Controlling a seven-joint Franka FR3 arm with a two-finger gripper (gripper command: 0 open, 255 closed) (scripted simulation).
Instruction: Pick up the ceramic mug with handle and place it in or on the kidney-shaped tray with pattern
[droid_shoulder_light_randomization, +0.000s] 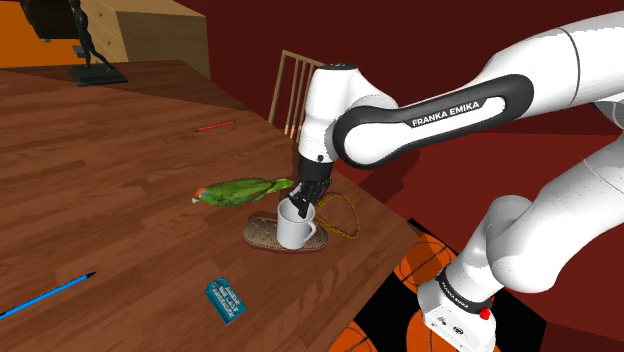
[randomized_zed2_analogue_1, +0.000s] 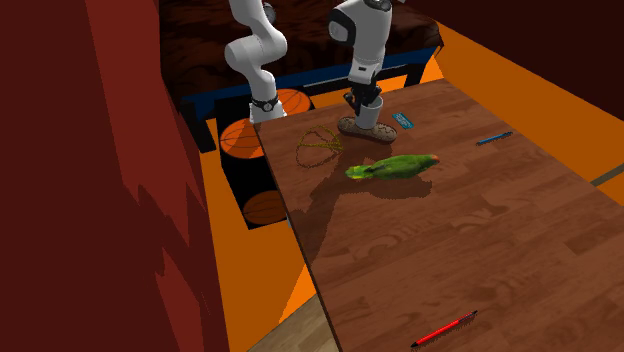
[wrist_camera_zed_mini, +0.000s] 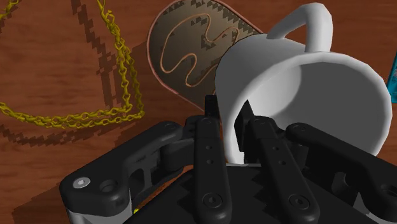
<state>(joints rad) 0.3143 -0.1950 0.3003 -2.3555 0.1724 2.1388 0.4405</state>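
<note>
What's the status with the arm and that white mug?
Gripper shut on white mug, at its rim. Mug upright over patterned tray, contact unclear. Yellow chain, green parrot nearby, not blocking.

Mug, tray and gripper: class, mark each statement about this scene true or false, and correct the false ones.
1. The gripper clasps the wall of the mug. True.
2. The mug is green. False: it is white.
3. The parrot lies inside the tray. False: it lies on the table, beside the tray.
4. A gold chain lies on the table near the tray. True.
</note>
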